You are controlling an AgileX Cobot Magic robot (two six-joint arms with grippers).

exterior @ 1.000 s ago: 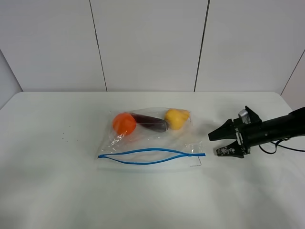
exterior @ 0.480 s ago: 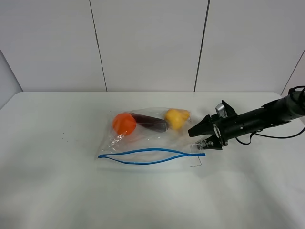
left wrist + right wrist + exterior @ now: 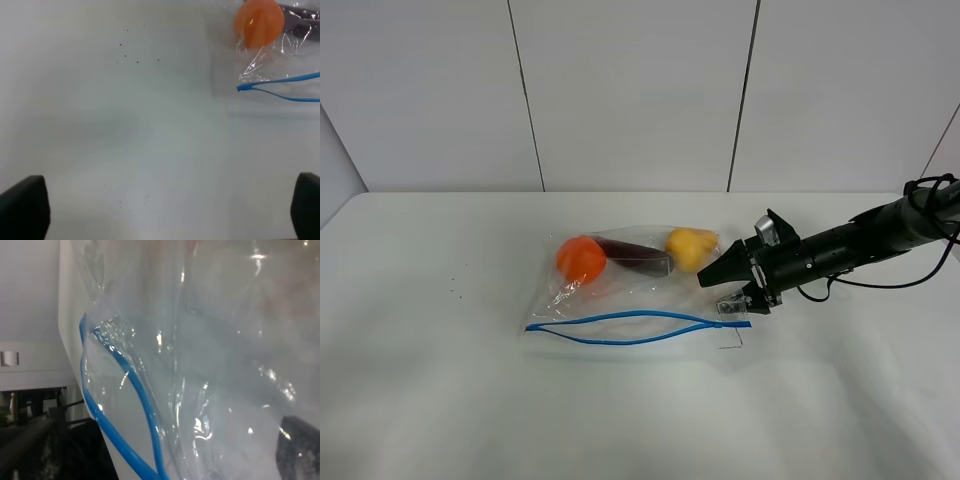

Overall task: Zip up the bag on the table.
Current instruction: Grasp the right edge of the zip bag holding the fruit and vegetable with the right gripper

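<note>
The clear bag (image 3: 630, 290) lies on the white table (image 3: 440, 380), its blue zipper strip (image 3: 620, 330) gaping open along the near edge. Orange (image 3: 581, 259), purple (image 3: 635, 256) and yellow (image 3: 690, 248) produce show through it. My right gripper (image 3: 725, 292) is open at the bag's right end, its jaws either side of the corner by the zipper's end. The right wrist view shows the zipper (image 3: 125, 390) and crinkled plastic (image 3: 210, 340) very close. My left gripper (image 3: 160, 210) is open and empty over bare table, left of the bag's left end (image 3: 270, 55).
White wall panels (image 3: 620, 90) stand behind the table's far edge. A black cable (image 3: 920, 275) trails from the right arm. Small dark specks (image 3: 135, 55) dot the tabletop left of the bag.
My right gripper has moved left across the table, from well clear of the bag to its right corner at the zipper's end. The bag has not moved.
</note>
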